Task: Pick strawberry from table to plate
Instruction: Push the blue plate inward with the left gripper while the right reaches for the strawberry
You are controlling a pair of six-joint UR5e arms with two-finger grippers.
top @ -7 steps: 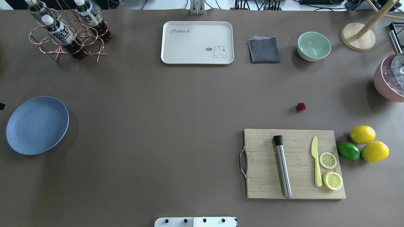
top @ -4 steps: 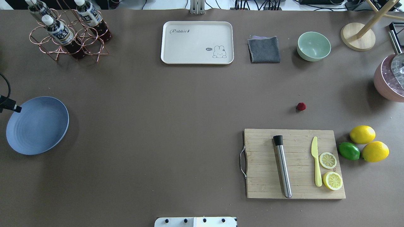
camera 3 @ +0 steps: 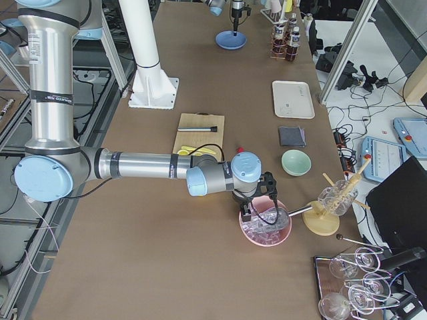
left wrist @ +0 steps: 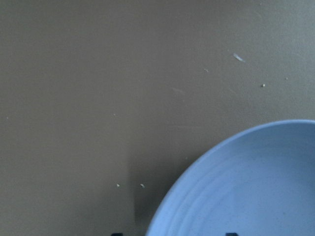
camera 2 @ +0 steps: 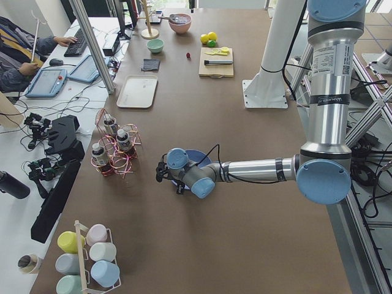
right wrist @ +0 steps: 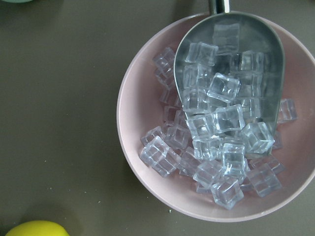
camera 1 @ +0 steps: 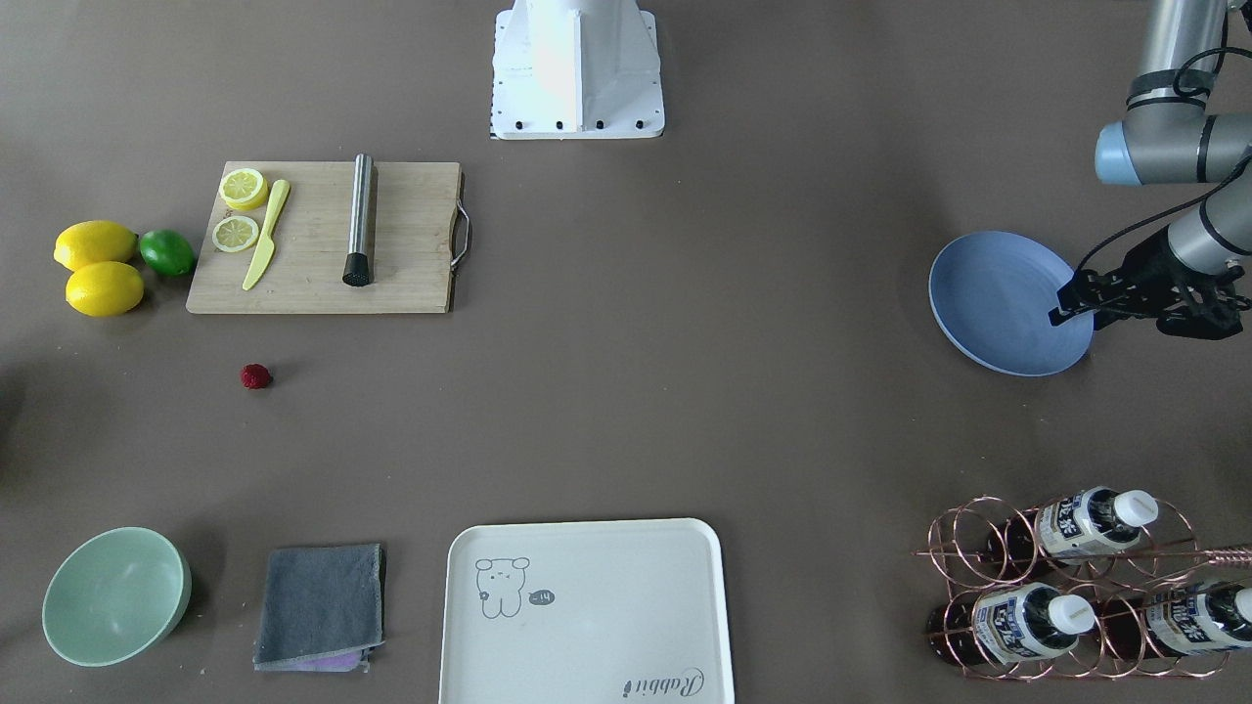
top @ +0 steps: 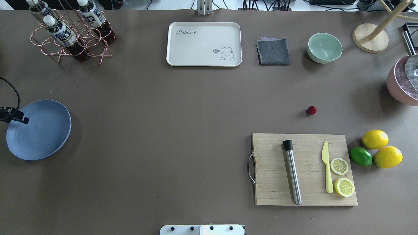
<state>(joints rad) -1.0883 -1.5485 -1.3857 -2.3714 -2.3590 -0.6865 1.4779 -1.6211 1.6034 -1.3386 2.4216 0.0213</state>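
**A:** Which step are you on?

**B:** The reach, and nothing is picked up yet. The strawberry (top: 311,110) sits on the bench (top: 183,107), right of centre, just beyond the far edge of the cutting board (top: 271,182). The plate (top: 49,140) lies at the left end, well apart from it.

**A:** And your end effectors?

**B:** My left end effector (camera 1: 1061,311) hangs over the plate's rim, tips apart and holding nothing. My right end effector (camera 3: 259,212) hovers over the pink ice bowl (right wrist: 130,113); its tips are apart.

**A:** What's next?

**B:** I judge the right one is nearer. It should swing over the berry with its fingers apart, drop straight down and close gently, because the berry is small and may roll.

**A:** Is there room?

**B:** There is bare bench around the berry except for the board's edge on the near side. Bare bench also runs leftward to the plate's low rim.
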